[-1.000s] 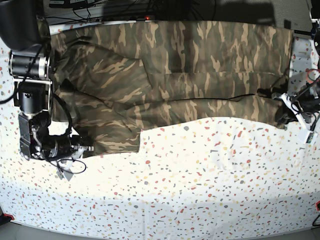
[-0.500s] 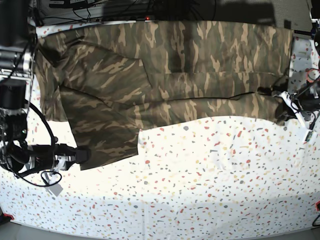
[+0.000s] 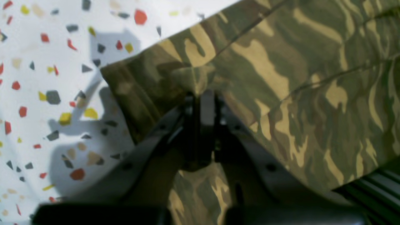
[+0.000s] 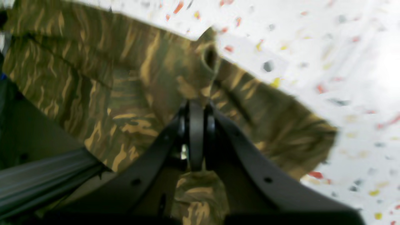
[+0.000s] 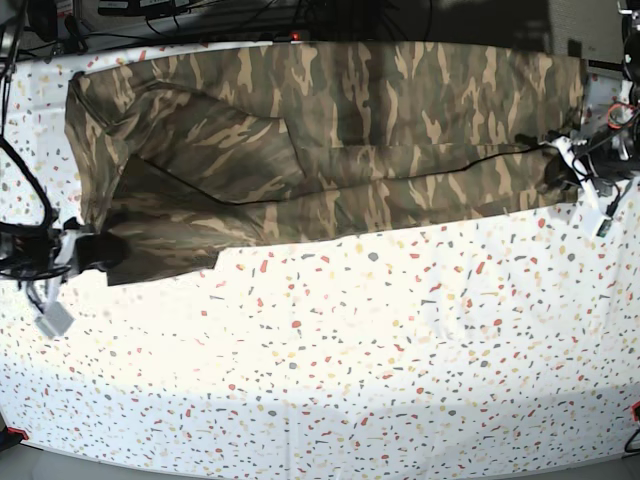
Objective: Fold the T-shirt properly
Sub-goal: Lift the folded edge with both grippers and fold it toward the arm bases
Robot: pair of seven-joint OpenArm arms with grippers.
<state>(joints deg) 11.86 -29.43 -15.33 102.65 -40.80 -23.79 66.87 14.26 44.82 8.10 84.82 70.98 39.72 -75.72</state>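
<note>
The near half of the terrazzo-speckled white tabletop (image 5: 380, 380) lies bare, flecked with red, yellow and grey chips, in the base view. Beyond it, the camouflage T-shirt (image 5: 330, 130) is stretched wide across the far half, from the left edge almost to the right edge, its far hem running along the tabletop's far border. The shirt's near edge runs roughly straight from one end effector to the other, and a folded layer lies over the middle, its crease running left to right.

At the left of that view, the right end effector (image 5: 90, 250) is held up high over the tabletop's edge, clenched on the near left corner of the cloth; a small grey tag on a cable lies on the tabletop just nearer. Its wrist camera shows the dark fingers (image 4: 196, 125) pressed together with a pinch of the camouflage T-shirt (image 4: 131, 84) bunched up between them, the fabric spreading away over the tabletop (image 4: 343, 62).

At the right, the left end effector (image 5: 562, 165) grips the opposite near corner. Its wrist camera shows the black fingers (image 3: 203, 109) clamped on a folded corner of the T-shirt (image 3: 297, 78), with the cloth rising from the tabletop (image 3: 47, 78) and throwing a shadow on it.

Beyond the shirt, dark cables and equipment (image 5: 200, 15) run along the far edge.
</note>
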